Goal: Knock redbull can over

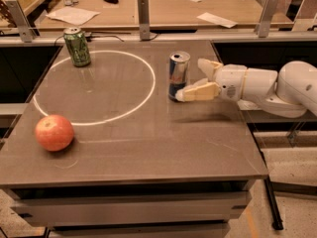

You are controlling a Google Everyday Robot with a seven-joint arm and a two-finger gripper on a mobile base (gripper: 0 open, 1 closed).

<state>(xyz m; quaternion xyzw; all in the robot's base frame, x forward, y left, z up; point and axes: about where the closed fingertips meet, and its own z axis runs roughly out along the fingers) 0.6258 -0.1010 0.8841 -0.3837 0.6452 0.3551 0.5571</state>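
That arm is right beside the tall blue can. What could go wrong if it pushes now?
The gripper, open, sits close beside the upright redbull can, its lower finger near the can's base. A push that low might slide the can across the table rather than tip it. If it falls, the can could roll away, perhaps off the table.
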